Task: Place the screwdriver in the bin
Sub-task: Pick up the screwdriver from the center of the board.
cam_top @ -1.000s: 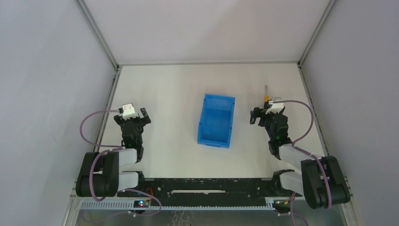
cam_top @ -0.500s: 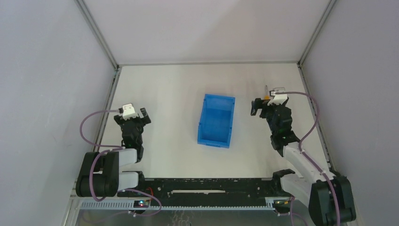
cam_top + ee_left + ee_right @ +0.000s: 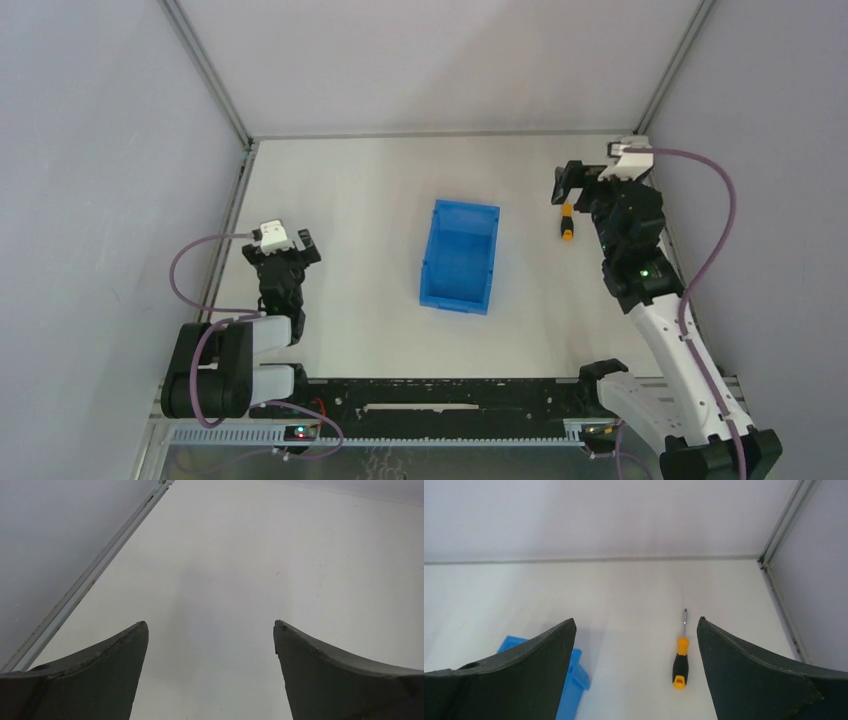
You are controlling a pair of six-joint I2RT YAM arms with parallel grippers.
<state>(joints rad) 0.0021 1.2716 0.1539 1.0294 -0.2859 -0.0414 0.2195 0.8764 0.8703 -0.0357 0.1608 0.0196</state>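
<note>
**A:** Where did the screwdriver [image 3: 681, 652] lie?

**B:** Flat on the worktop [image 3: 350, 200], to the right of the bin [image 3: 459, 255] and well apart from it, with its tip toward the far wall. The right hand [image 3: 635, 620] hung above it, released, jaws spread wide with nothing in them. In the wrist view the screwdriver sat between the 2 fingers, closer to the right one.

**A:** So what could have gone wrong?

**B:** I saw 3 risks. It was off-centre, so a straight descent might have put the right finger on the handle and rolled it away. The shaft looked thin, so a pinch there instead of on the handle could have let the tool pivot or slip on the way left. And the bin looked light, so clipping its right wall might have shoved it or dropped the tool short.

**A:** And the left hand [image 3: 210, 622]?

**B:** Also released, over bare worktop at the left, well apart from the bin. I judged it no hazard there.
</note>
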